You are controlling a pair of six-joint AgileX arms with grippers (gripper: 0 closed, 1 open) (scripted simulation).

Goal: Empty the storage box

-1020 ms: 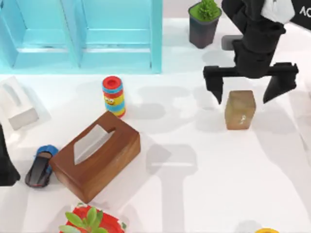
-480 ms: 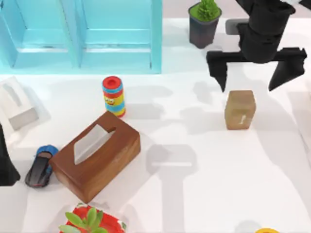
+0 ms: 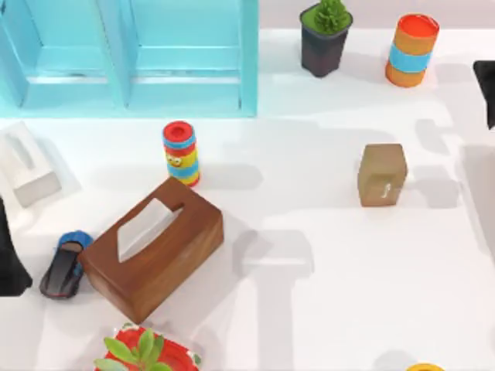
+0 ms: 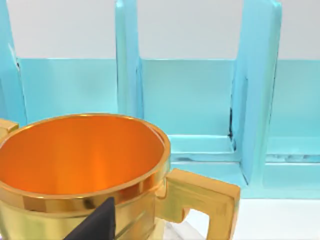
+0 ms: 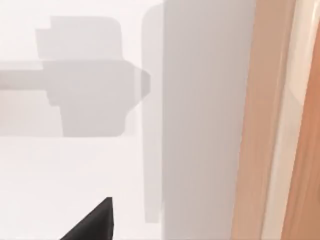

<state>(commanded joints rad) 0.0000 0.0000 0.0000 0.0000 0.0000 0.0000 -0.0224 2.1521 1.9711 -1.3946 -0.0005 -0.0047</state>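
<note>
The light blue storage box (image 3: 131, 62) stands at the back left, and the compartments I see from above hold nothing. In the left wrist view its dividers (image 4: 255, 100) rise behind a gold mug (image 4: 85, 170) with an orange inside. A small brown block (image 3: 382, 175) stands upright on the table right of centre. My right gripper (image 3: 489, 93) is open at the table's right edge, well away from the block. A dark fingertip (image 5: 92, 225) hangs over bare white tabletop. My left arm (image 3: 9, 259) is parked at the left edge.
A wooden tissue box (image 3: 151, 247) lies front left beside a toy car (image 3: 63, 267). A striped can (image 3: 180, 152) stands mid-left, and a white tissue box (image 3: 27, 166) lies far left. A potted plant (image 3: 325, 35) and an orange can (image 3: 411, 48) stand at the back.
My right arm has pulled back from above the brown block and out toward the right edge, uncovering the orange can. The block and the left arm have not moved.
</note>
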